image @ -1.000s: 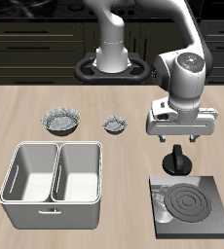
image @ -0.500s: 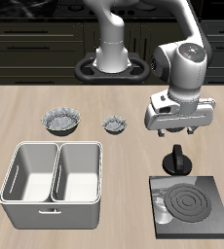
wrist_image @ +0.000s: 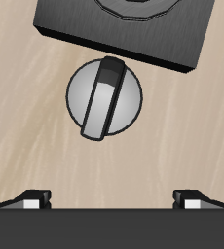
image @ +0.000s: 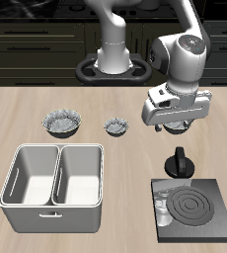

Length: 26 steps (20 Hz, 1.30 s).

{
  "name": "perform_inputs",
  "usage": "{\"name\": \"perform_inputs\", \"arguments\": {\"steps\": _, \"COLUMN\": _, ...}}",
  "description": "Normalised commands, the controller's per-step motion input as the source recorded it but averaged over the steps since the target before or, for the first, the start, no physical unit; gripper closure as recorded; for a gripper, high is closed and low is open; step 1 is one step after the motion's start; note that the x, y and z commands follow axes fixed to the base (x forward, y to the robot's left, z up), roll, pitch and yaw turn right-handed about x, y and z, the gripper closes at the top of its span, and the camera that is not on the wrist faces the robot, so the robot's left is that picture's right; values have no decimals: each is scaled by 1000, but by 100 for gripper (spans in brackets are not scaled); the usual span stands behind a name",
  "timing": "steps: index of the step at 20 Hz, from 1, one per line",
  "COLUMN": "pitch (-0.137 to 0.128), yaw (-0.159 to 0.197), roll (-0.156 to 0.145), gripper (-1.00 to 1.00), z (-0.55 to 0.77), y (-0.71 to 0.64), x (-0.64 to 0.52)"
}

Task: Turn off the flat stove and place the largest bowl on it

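The gripper (image: 177,126) hangs in the right half of the exterior frame, a little above centre, lifted clear of the table (image: 17,119). Its two fingertips (wrist_image: 31,197) stand wide apart in the wrist view, with nothing between them — it is open and holds nothing.

Just below the gripper in the exterior view sits the black round knob (image: 179,164), not touched by the fingers. Below that, in the lower right of the frame, lies the flat stove (image: 191,210), a dark grey square slab flat on the table. Its concentric ring coils (image: 192,208) look dark, not red. In the wrist view the knob (wrist_image: 104,97) appears as a pale disc with a black bar-shaped handle across it; the bar's long axis runs nearly up and down that picture, tilted slightly, one end toward the stove's edge (wrist_image: 133,39) and the other toward the fingertips.

The largest bowl (image: 62,123) is at the left of the exterior frame, a little above centre, well apart from the gripper and from the stove. It stands upright, fluted rim up and pale inside showing. Being round, it has no long axis to tell. A smaller bowl (image: 116,126) sits between it and the gripper — nearer the gripper's side. A double-basin metal tub (image: 54,183) fills the lower left, just below the largest bowl.
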Motion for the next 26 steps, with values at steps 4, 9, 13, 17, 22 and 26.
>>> {"name": "perform_inputs", "arguments": {"steps": 4, "pitch": -57, "yaw": 43, "roll": 14, "gripper": -100, "z": 161, "y": -114, "x": -271}}
{"name": "perform_inputs", "arguments": {"steps": 9, "pitch": -37, "yaw": 0, "roll": 21, "gripper": -100, "z": 111, "y": -239, "x": -277}}
{"name": "perform_inputs", "arguments": {"steps": 13, "pitch": -28, "yaw": 39, "roll": -7, "gripper": -100, "z": -55, "y": -315, "x": -280}}
{"name": "perform_inputs", "arguments": {"steps": 17, "pitch": -47, "yaw": 27, "roll": -2, "gripper": -100, "z": 8, "y": -182, "x": -282}}
{"name": "perform_inputs", "arguments": {"steps": 22, "pitch": -37, "yaw": 10, "roll": -6, "gripper": -100, "z": 52, "y": -236, "x": -289}}
{"name": "perform_inputs", "arguments": {"steps": 26, "pitch": -36, "yaw": 19, "roll": -19, "gripper": -100, "z": 59, "y": -315, "x": -241}}
